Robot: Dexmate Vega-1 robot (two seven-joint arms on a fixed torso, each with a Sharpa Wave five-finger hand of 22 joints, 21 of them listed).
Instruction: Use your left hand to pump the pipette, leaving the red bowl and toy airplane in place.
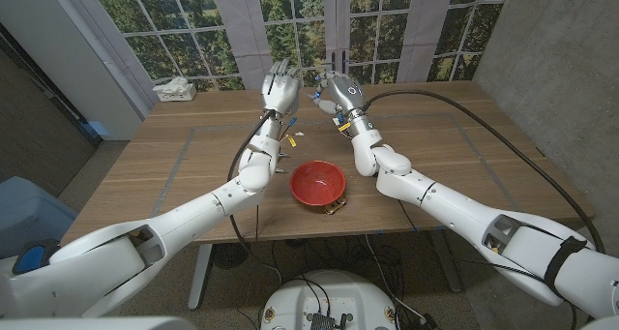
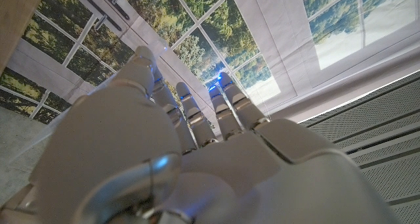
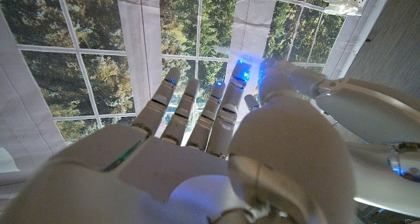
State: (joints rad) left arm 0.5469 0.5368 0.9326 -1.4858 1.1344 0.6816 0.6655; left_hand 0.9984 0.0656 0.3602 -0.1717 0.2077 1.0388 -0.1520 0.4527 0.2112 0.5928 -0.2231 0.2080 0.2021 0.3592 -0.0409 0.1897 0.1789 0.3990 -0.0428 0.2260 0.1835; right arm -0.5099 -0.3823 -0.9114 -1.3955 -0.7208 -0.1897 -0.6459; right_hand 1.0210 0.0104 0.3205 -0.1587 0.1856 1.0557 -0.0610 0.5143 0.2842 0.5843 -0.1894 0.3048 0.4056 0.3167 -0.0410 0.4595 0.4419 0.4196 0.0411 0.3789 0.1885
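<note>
Both hands are raised above the far middle of the table, fingers pointing up. My left hand point(image 1: 280, 84) point(image 2: 197, 158) holds a small clear pipette, its fingers straight and slightly apart. Just right of it, my right hand point(image 1: 336, 96) point(image 3: 216, 138) has the pipette point(image 1: 315, 95) point(image 3: 223, 50) between thumb and a finger, without gripping it; the pipette is faint and mostly hidden. The red bowl point(image 1: 318, 183) stands near the table's front edge, between my forearms. Small yellow and white pieces, perhaps the toy airplane point(image 1: 291, 132), lie on the table under my left wrist.
A yellowish object point(image 1: 336, 207) pokes out from under the bowl's front right side. A pale tissue box point(image 1: 174, 89) sits at the far left corner. A thick black cable point(image 1: 464, 112) loops across the table's right side. Windows stand behind the table.
</note>
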